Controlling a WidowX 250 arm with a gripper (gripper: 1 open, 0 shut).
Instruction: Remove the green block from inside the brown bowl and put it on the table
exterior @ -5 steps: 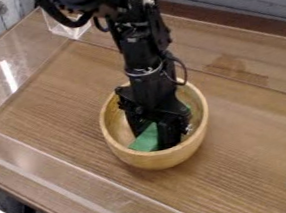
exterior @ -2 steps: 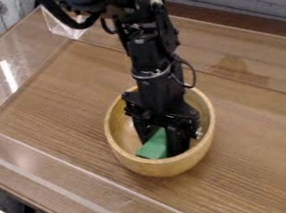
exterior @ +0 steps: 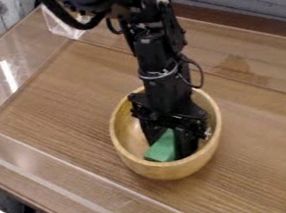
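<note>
While the desk (exterior: 50, 102) carries only the brown bowl (exterior: 138, 158) inside its clear walls, the arm reaches steeply down into that bowl. The hand (exterior: 173, 142) is clamped on the green block (exterior: 162, 149), which sits inside the bowl, down by its floor. The grasping step looks done; next comes more sliding of the bowl toward the front right, then a lift clear of the rim, then across to bare desk.

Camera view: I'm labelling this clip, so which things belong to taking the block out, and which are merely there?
Job:
green block
brown bowl
table
claw, shut on the block inside the bowl

Merely there:
clear acrylic walls
</note>
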